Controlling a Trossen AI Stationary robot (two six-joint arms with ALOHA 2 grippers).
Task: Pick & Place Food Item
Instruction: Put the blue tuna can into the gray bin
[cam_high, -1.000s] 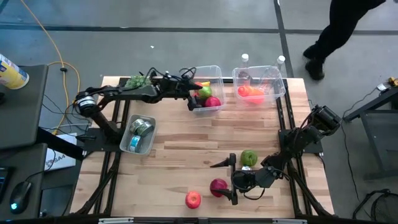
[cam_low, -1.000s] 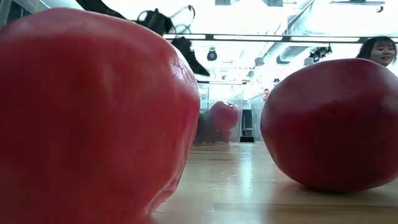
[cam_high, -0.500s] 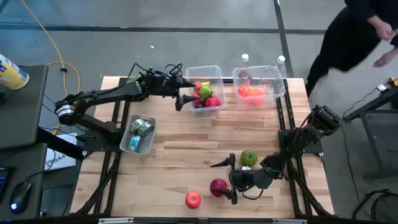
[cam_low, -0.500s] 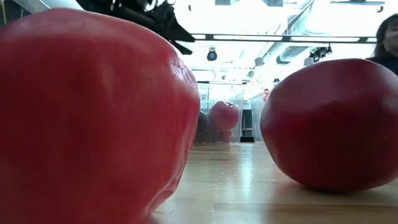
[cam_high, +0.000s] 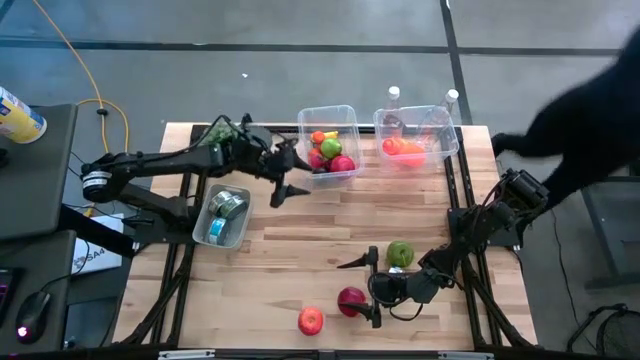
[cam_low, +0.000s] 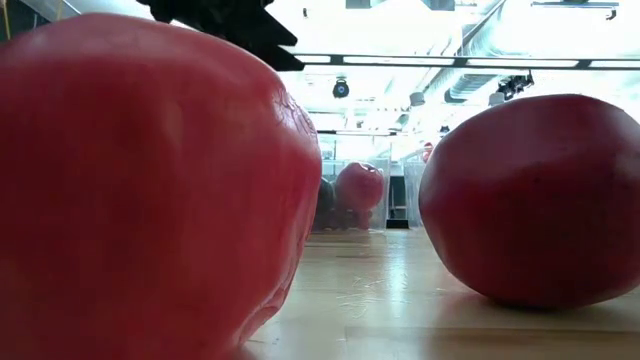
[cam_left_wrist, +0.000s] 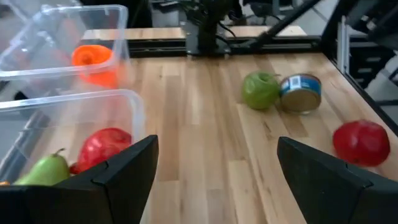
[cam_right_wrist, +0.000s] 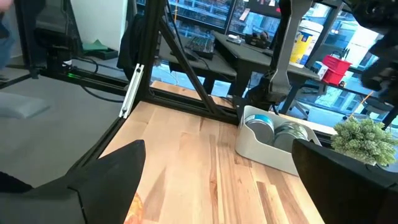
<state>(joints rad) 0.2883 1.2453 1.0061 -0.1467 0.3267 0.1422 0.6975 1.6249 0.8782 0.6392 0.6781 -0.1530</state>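
My left gripper (cam_high: 284, 178) is open and holds nothing, hovering just off the left side of a clear tub (cam_high: 331, 150). The tub holds a red apple (cam_left_wrist: 102, 146), a green pear (cam_left_wrist: 45, 171) and other fruit. A second clear tub (cam_high: 415, 135) holds an orange item (cam_left_wrist: 92, 56). My right gripper (cam_high: 365, 290) is open well above the table's near part. A dark red fruit (cam_high: 352, 298) lies on the wood below its spread fingers. A green apple (cam_high: 400, 253) and a red apple (cam_high: 311, 320) rest on the table nearby.
A grey tray (cam_high: 222, 217) with tins sits at the table's left, with a green plant (cam_high: 218, 130) at the far left corner. Two bottles (cam_high: 394, 95) stand in the right tub. A person (cam_high: 590, 110) moves past the table's right side. Bare wood lies in the middle.
My left gripper has drawn back from above the left tub toward the table's left and near side, staying open. The fruit in the tub has not moved. The person beyond the far right corner has moved closer along the right side.
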